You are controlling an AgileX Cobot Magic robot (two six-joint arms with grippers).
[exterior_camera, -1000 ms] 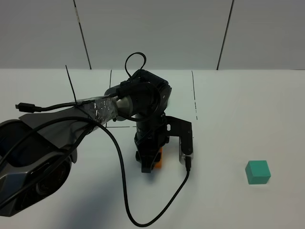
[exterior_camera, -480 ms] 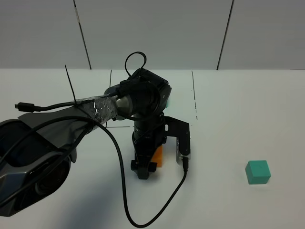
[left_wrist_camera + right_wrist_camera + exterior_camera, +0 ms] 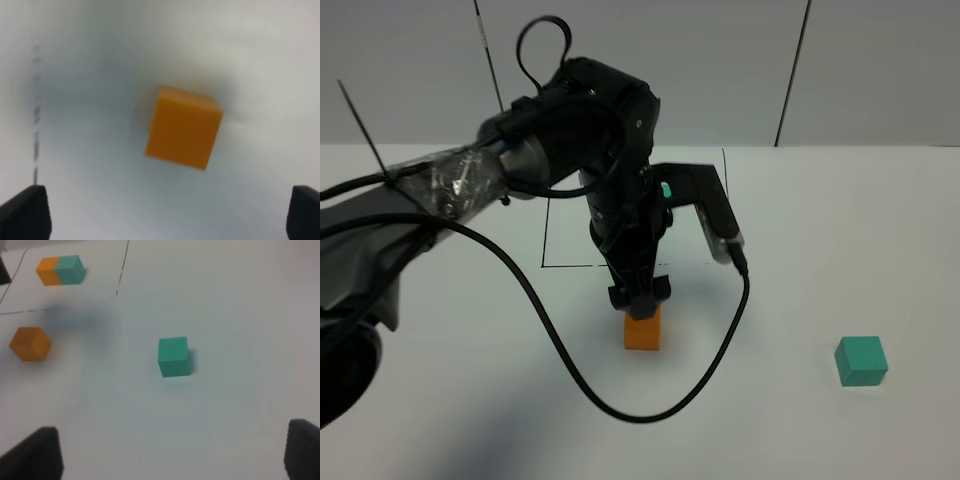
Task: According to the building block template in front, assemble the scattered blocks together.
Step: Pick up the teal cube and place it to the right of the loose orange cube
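The orange cube [image 3: 642, 331] rests on the white table. My left gripper [image 3: 640, 296] hangs just above it, open and empty. The left wrist view shows the orange cube [image 3: 184, 127] below, between my wide-apart fingertips [image 3: 22, 215]. The teal cube [image 3: 861, 360] sits alone at the right. It shows in the right wrist view [image 3: 174, 356], ahead of my open, empty right gripper [image 3: 170, 450]. The orange-and-teal template bar [image 3: 60, 270] lies further off, beyond the orange cube [image 3: 30, 343]. In the exterior view my left arm hides most of the template. My right gripper is outside the exterior view.
A thin black outlined rectangle [image 3: 560, 265] and a dashed line [image 3: 730, 215] mark the table behind the orange cube. A black cable [image 3: 650, 412] loops from the left arm over the table in front of the cube. Grey wall panels stand at the back.
My left gripper has let go of the orange cube, and the arm has risen and drawn back. The cube stays on the table. The teal cube has not moved.
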